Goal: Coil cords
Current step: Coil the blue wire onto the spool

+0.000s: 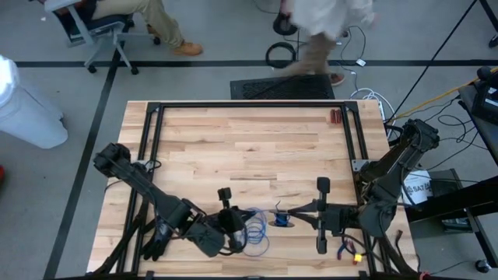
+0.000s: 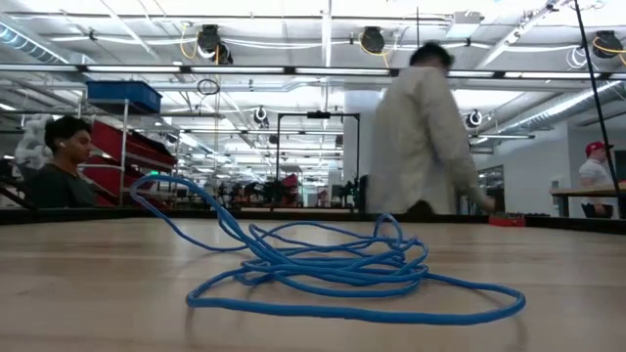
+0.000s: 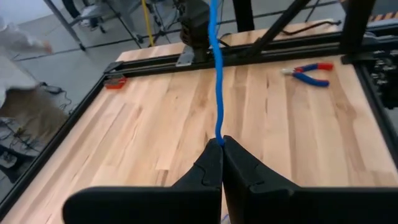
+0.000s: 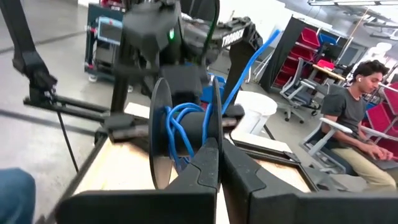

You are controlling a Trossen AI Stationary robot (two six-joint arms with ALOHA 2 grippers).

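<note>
Few turns of blue cord (image 4: 177, 127) sit on the spool (image 4: 163, 127) so far; most of its length is not yet wound, judging by the loose tangle on the bench (image 1: 249, 140).

Left of the spool in the high view, the left gripper (image 3: 222, 144) has its fingers pressed together, pinching the cord. From that pinch the strand runs taut and straight away from the fingers toward the spool. The loose loops (image 1: 255, 227) lie on the bench between the left gripper and the spool, just beside both. In the low view they form an open, untidy heap (image 2: 342, 269) with one strand rising off it toward the left.

Right of the loops, the spool stands just ahead of the right gripper (image 4: 219, 149). Its fingers are closed with their tips up against the spool; whether they clamp its flange cannot be told.

Estimated status: winding begun, early stage. Remaining: draw the heaped loops onto the spool and secure the free end.

Red-handled pliers (image 3: 309, 71) lie apart on the bench, unused.
</note>
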